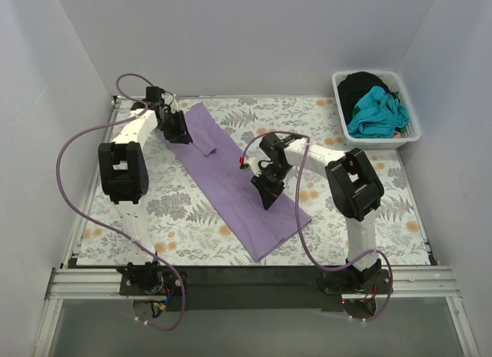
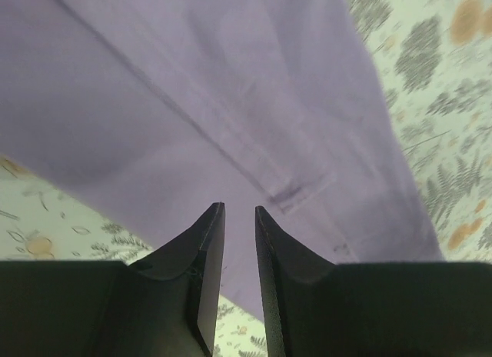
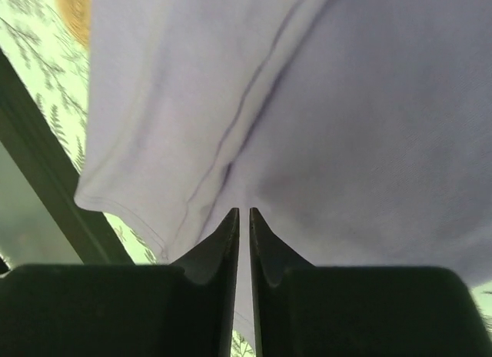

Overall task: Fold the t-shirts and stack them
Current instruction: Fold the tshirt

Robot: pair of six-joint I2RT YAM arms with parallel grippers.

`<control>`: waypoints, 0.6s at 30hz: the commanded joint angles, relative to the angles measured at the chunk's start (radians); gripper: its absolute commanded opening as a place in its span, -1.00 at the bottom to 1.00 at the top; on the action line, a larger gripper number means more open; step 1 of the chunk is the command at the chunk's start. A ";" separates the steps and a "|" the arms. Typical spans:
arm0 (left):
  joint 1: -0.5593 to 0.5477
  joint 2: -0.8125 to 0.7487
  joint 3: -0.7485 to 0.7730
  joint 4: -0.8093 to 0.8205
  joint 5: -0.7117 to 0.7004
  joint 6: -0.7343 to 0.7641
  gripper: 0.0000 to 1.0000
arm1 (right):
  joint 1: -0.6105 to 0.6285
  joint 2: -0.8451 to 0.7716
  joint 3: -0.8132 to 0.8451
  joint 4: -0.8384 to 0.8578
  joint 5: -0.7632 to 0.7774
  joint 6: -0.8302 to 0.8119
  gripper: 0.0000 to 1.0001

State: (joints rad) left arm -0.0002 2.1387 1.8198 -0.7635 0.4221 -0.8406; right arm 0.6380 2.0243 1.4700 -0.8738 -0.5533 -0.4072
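A lavender-purple t-shirt [image 1: 234,176], folded into a long strip, lies flat and diagonally on the floral table covering. My left gripper [image 1: 178,131] is low over the strip's far left end. In the left wrist view its jaws [image 2: 240,211] stand a narrow slit apart with nothing between them, and the shirt [image 2: 192,88] with a sleeve hem lies just ahead. My right gripper [image 1: 267,192] is low over the strip's near right half. In the right wrist view its jaws [image 3: 244,213] are shut and empty, tips at the cloth [image 3: 346,118] beside a seam.
A white basket [image 1: 413,134] at the back right holds a teal shirt [image 1: 377,111] and a black one [image 1: 361,86]. The floral covering [image 1: 184,211] spreads across the table. A dark strip [image 1: 246,274] runs along the near table edge. White walls enclose the back and sides.
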 commanded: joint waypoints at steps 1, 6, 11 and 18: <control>-0.037 -0.014 -0.043 -0.043 -0.061 -0.015 -0.57 | 0.017 0.014 -0.074 0.013 0.032 0.001 -0.70; -0.044 0.018 -0.063 -0.085 -0.144 0.003 -0.63 | 0.100 0.036 -0.174 0.035 -0.025 -0.001 -0.74; -0.073 0.072 -0.073 -0.097 -0.207 0.026 -0.64 | 0.221 0.044 -0.194 0.048 -0.164 -0.010 -0.77; -0.144 0.252 0.082 -0.102 -0.152 0.052 -0.67 | 0.209 -0.005 -0.071 0.055 -0.309 0.011 -0.61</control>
State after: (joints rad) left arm -0.0887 2.2860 1.8431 -0.8803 0.2607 -0.8124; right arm 0.8921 2.0510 1.3277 -0.8391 -0.7712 -0.3946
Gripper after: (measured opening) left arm 0.166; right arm 0.179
